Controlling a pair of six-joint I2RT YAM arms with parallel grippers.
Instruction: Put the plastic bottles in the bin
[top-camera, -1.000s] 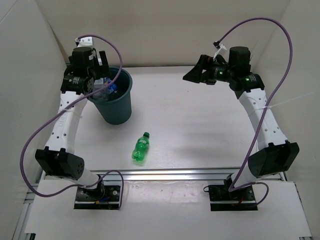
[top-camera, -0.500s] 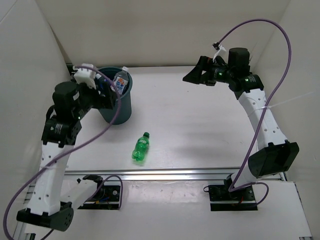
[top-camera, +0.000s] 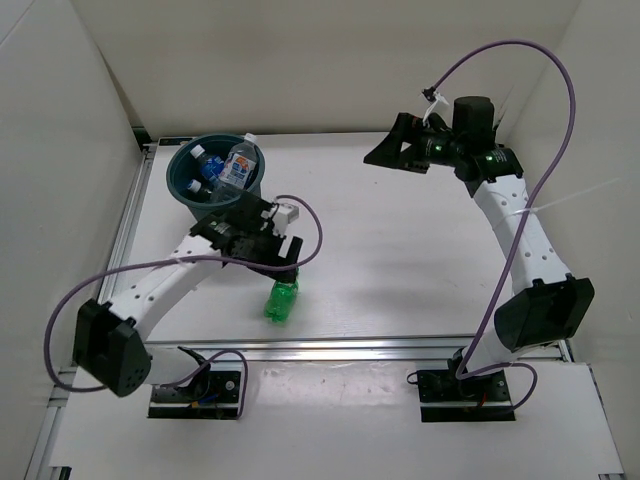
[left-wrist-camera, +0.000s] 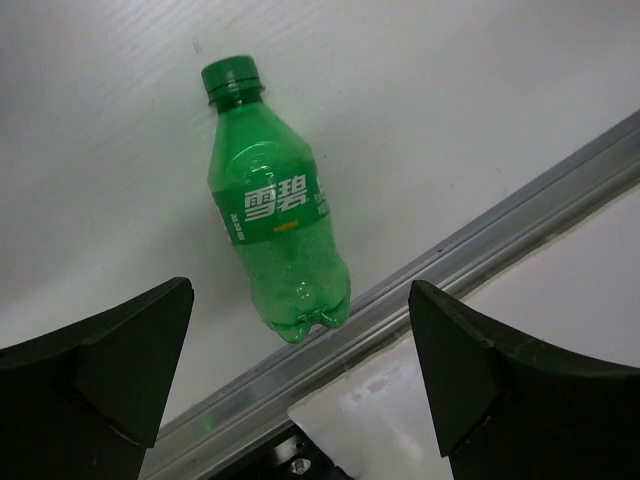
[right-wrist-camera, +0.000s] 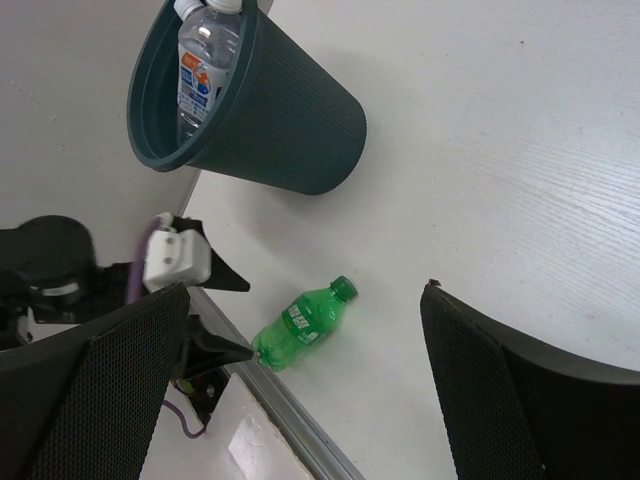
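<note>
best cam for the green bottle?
Left wrist: the green bottle is large and whole, label legible. Top external hides its cap end under the left pincer. Right wrist shows it whole but small.

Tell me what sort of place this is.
Probably a robot lab test cell: plain white panels around a table, two arms bolted beside an aluminium rail, a bin and green bottle as props.

Near centre: bright green bottle (left-wrist-camera: 275, 235), green cap, white lettering. Far left: dark teal bin (right-wrist-camera: 290, 120); inside it, clear bottle (right-wrist-camera: 200, 60) with white, blue and orange label.
</note>
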